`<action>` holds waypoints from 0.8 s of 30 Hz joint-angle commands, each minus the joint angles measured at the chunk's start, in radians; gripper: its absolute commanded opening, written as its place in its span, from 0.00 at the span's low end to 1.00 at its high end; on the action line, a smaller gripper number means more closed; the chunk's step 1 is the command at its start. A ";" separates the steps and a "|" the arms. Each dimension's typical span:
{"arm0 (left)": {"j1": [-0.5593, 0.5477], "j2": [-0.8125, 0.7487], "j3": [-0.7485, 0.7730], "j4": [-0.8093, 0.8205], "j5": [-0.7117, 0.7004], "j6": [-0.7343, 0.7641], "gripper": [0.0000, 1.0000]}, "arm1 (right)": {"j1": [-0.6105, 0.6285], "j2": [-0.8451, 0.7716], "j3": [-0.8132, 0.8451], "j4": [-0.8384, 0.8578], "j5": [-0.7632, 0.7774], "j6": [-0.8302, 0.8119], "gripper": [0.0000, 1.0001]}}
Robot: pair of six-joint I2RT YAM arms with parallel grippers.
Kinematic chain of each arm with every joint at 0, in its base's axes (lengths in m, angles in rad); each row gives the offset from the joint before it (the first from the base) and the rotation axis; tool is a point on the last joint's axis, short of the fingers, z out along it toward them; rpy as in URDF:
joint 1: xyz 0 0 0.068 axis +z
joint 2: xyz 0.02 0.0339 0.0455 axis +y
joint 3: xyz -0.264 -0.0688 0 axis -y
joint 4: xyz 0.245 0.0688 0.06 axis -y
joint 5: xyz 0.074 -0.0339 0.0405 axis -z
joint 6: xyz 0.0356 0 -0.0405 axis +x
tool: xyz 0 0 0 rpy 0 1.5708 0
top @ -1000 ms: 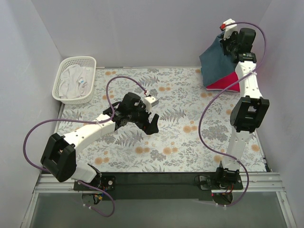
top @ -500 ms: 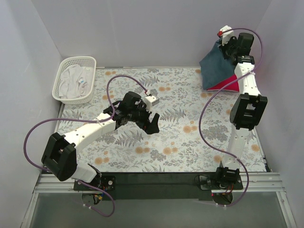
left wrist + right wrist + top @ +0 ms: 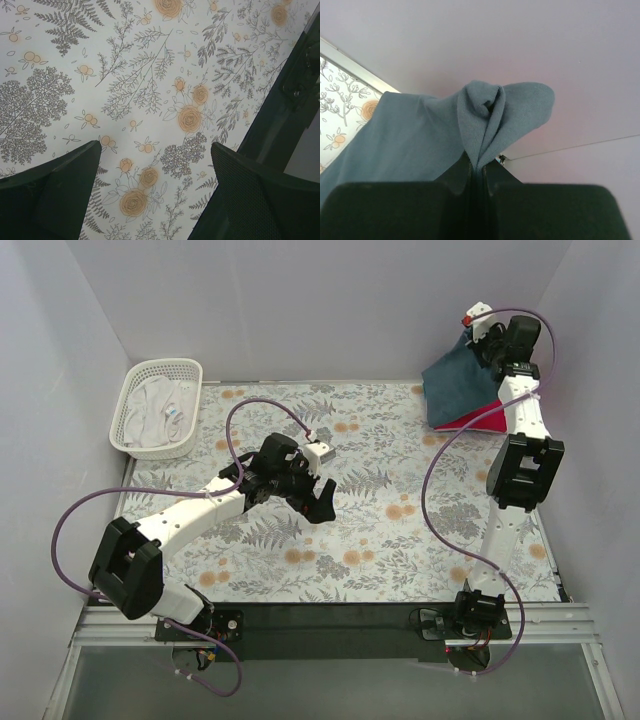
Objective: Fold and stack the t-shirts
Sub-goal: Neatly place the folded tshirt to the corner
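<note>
arms (image 3: 190, 520): 2, white | joints (image 3: 522, 475): black | cables (image 3: 262, 405): purple | left gripper (image 3: 322, 504): black

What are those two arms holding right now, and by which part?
The right jaws are shut on a bunched fold of the slate blue t-shirt, hanging from them. The left jaws stand open above the floral cloth, holding nothing.

Red t-shirt (image 3: 468, 419) mostly hidden under blue t-shirt (image 3: 452, 380), only wedge showing; pale cloth (image 3: 160, 412) in basket (image 3: 165, 364) too small to identify; left claw (image 3: 156, 146) fingers (image 3: 50, 195) cut off by bottom edge
</note>
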 commanded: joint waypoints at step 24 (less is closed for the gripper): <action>0.001 0.044 0.085 -0.039 -0.013 -0.003 0.92 | -0.063 0.080 -0.016 0.343 0.108 -0.152 0.98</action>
